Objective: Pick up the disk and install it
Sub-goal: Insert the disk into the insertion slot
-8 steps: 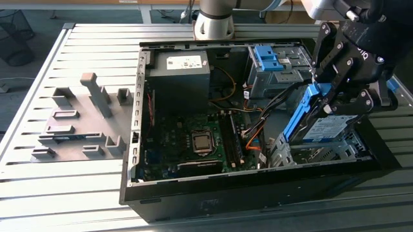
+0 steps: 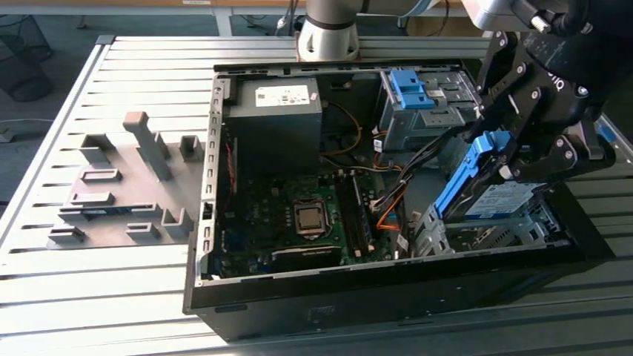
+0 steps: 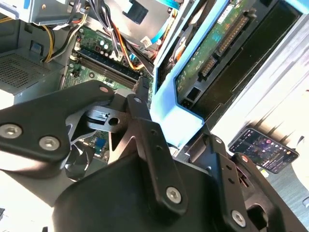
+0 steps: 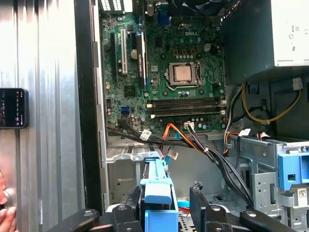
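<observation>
The disk [image 2: 502, 199] is a silver drive with a white-and-blue label in a blue plastic bracket. In the exterior view it stands steeply tilted over the metal drive cage [image 2: 514, 230] at the right end of the open computer case [image 2: 396, 293], its lower end down in the cage. My black gripper [image 2: 509, 157] is part open around the bracket's upper end. In the second wrist view the disk [image 3: 212, 53] shows its green circuit board, with the gripper [image 3: 181, 142] part open around the blue edge. In the first wrist view the bracket [image 4: 157, 191] sits between the fingers [image 4: 198, 205].
Inside the case are the motherboard [image 2: 296, 215], a grey power supply box [image 2: 277, 111], orange and black cables [image 2: 386, 200] and a second cage with a bare blue latch [image 2: 408, 89]. A grey fixture [image 2: 118, 185] lies on the slatted table. A phone [image 4: 12, 107] and a hand [image 4: 5, 205] are beside the case.
</observation>
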Action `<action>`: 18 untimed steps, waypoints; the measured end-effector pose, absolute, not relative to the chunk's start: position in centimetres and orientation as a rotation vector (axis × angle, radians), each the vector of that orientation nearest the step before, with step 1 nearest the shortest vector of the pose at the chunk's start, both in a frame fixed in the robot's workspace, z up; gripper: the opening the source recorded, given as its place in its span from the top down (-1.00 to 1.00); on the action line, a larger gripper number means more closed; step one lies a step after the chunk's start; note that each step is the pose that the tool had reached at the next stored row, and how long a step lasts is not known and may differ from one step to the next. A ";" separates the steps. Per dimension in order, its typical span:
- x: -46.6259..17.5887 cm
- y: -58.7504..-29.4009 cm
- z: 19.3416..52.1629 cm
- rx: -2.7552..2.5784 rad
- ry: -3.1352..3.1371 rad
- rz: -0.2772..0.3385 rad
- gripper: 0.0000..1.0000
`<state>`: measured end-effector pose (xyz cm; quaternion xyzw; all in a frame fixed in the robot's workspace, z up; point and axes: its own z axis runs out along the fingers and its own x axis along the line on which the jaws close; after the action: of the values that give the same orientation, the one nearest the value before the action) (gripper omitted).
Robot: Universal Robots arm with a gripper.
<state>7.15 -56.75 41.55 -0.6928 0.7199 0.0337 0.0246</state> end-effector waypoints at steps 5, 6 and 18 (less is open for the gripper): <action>7.1 -56.8 41.5 -2.143 2.227 0.104 -0.06; 7.1 -56.8 41.6 -2.143 2.227 0.104 -0.06; 7.2 -56.8 42.1 -2.143 2.227 0.105 -0.06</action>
<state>7.15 -56.75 42.13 -0.6928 0.7199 0.0338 0.0248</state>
